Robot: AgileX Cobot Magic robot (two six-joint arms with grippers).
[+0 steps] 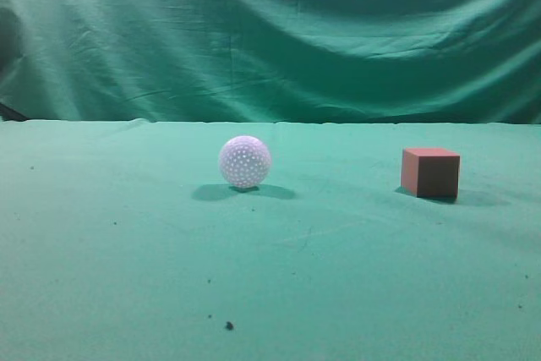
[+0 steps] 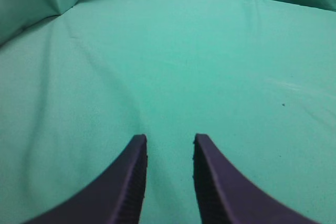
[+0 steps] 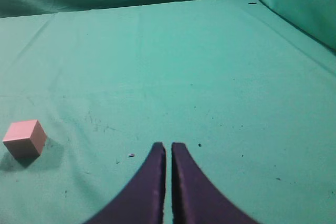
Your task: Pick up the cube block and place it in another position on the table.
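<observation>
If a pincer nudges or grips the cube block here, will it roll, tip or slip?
The cube block rests flat on the table, so it would probably slide rather than roll, unlike the pink ball. Its plain, sharp-edged faces look rigid, likely giving a stable grip. The cloth probably adds friction, so a high push might tip it.

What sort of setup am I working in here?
Likely a staged test bench, not a home: a green-cloth table, a draped green backdrop curtain, and only a cube block and pink ball.
</observation>
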